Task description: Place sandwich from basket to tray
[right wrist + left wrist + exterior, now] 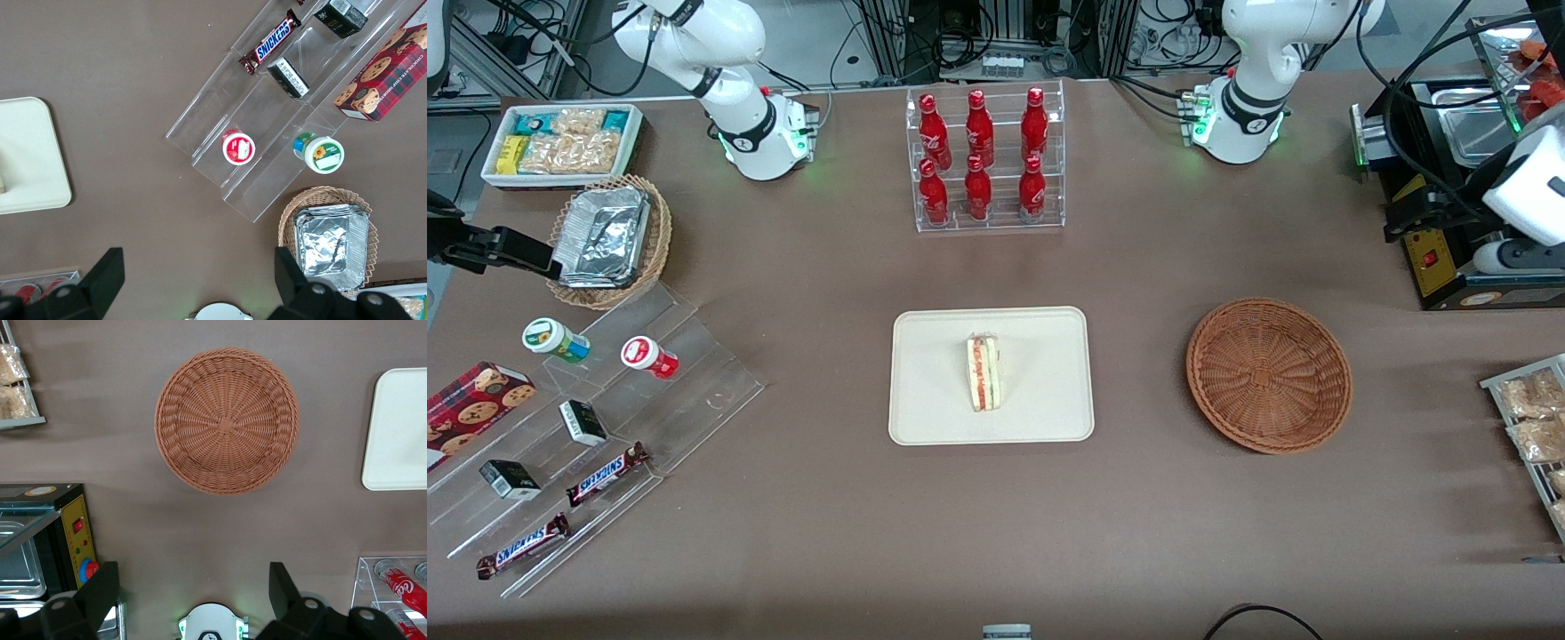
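The sandwich [984,373], a white wedge with red and green filling on its edge, stands near the middle of the cream-white tray [925,400]. The reddish-brown wicker basket [1269,373] lies beside the tray, toward the working arm's end, with nothing in it. My gripper [1396,222] hangs high over the table by the black oven, farther from the front camera than the basket and well apart from the sandwich. In the left wrist view the gripper [193,590] is open with nothing between its fingers, looking down on the basket [227,420] and a corner of the tray [400,430].
A clear rack of red bottles [983,160] stands farther back than the tray. A black oven [1449,240] sits near the basket, with a wire rack of snack bags [1534,427] at the table edge. A clear stepped shelf [605,418], a pale foil basket [609,240] and a snack bin [560,142] lie toward the parked arm's end.
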Motion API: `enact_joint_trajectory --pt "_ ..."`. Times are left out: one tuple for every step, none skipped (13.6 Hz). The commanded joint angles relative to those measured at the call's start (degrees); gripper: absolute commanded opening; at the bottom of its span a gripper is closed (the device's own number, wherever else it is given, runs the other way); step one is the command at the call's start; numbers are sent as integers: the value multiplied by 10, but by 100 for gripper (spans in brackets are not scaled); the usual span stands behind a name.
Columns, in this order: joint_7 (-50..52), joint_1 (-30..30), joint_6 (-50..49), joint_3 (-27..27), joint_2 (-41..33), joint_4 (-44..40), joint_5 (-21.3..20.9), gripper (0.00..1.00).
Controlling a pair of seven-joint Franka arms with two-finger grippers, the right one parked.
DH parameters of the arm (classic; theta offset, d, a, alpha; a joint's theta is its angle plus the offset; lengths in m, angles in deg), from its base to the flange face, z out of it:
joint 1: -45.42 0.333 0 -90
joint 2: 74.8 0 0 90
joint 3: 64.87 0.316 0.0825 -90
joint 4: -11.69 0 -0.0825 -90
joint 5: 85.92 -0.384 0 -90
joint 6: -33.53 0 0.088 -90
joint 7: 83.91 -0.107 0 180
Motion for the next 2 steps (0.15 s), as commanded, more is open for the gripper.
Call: enact_joint_trajectory --pt "-4 -15 1 12 -10 10 2 99" --pt "0 -22 -1 11 -3 3 -1 99"
